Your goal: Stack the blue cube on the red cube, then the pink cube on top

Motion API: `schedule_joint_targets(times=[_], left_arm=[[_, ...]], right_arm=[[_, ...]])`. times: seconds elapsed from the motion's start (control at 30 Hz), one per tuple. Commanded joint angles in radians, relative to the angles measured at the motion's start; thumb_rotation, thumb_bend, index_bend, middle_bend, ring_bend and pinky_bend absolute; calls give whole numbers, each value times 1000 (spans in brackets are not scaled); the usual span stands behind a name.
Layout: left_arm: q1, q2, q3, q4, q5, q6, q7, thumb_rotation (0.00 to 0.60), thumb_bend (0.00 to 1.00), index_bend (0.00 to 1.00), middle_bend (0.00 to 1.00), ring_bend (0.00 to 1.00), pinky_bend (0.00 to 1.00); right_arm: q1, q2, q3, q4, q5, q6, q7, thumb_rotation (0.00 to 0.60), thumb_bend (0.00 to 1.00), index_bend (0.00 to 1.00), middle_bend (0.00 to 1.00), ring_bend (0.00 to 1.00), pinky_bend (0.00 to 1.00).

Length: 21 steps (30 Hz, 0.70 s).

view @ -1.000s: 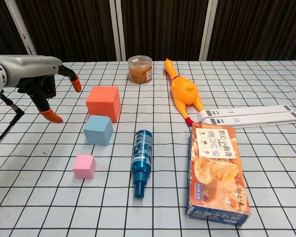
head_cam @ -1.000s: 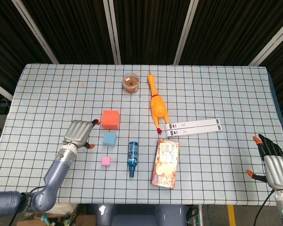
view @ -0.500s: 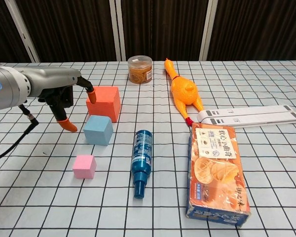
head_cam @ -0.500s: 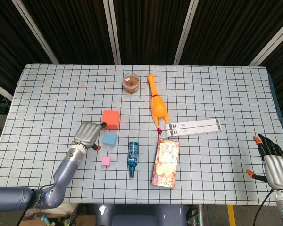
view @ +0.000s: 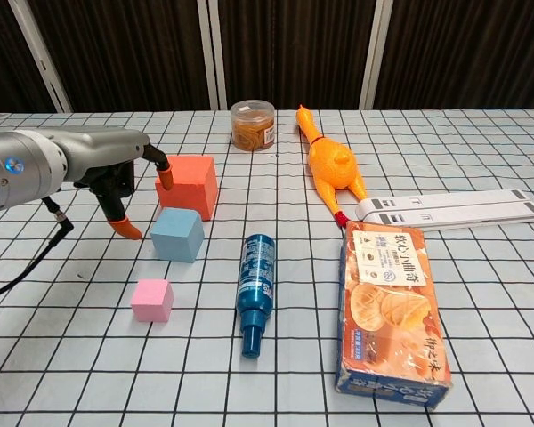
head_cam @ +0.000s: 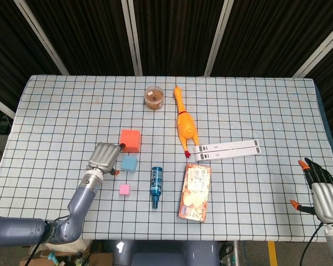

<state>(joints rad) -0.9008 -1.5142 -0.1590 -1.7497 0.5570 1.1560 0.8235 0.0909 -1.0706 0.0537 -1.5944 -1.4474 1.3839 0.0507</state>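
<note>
Two hands in view: left at work near the cubes, right off at the table's near right corner.
Left fingers (view: 123, 227): orange-tipped, spread apart, holding nothing; one tip at the red cube's left face, contact unclear; another low, just left of the blue cube.
Left hand (head_cam: 105, 157): grey back turned up, just left of the blue cube, empty.
Right hand (head_cam: 323, 195): fingers splayed, nothing in them; well apart from the blue cube, seen in the head view only.
Blue cube (view: 177, 234): on the table, landmark for the rest; not yet stacked.
Red cube (view: 187, 185): directly behind the blue cube, close, small gap showing.
Pink cube (view: 152, 300): in front of the blue cube, slightly left, apart from it.
Blue bottle (view: 255, 293): lying down, right of the blue cube, cap toward the near edge.
Snack box (view: 393, 312): flat, further right, beyond the bottle.
Rubber chicken (view: 329, 167): lying behind and right of the blue cube.
White strips (view: 449, 207): pair, far right.
Round jar (view: 253, 124): behind the red cube, toward the far edge.
Table (head_cam: 266, 105): checked cloth.
</note>
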Motion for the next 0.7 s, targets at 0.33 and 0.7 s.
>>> schedule_joint_targets(times=[0.33,0.7], left_arm=[[-31,-29,2,28,-31,-18,25,600,85,302,965,833,834],[-42,-34,17,-18,-19,30,62,600,85,299,961,829,833]], right_arm=[[2,1,3,11,11,-8,18,600,41,11,36,70,127],[4,0,2,7,5,-6,14,600,42,11,36,70,127]])
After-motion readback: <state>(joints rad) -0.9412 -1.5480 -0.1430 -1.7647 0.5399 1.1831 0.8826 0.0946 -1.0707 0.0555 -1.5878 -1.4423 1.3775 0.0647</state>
